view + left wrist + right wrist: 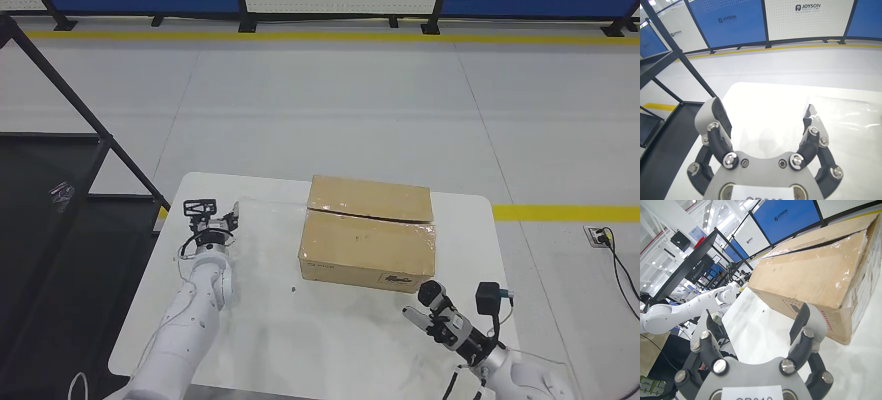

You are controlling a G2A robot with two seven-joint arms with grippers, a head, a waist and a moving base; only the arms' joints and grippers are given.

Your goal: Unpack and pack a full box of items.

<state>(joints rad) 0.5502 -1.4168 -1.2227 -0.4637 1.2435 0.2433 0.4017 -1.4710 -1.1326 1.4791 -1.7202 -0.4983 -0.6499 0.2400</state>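
Cardboard box, top flaps closed, sits mid-way across the white table between the left gripper and right gripper, both spread wide and empty, seemingly poised for opening it.

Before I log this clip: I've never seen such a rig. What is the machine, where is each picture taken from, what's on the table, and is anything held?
It is a two-armed robot at a white table. The top view looks down from a camera above its arms; the other two come from cameras on the wrists, each looking past its own gripper. The left gripper is over the table's far corner, beside a black rack; the right gripper is at the near side, facing the cardboard box. The box lies mid-table, flaps down. Both grippers are open and hold nothing.
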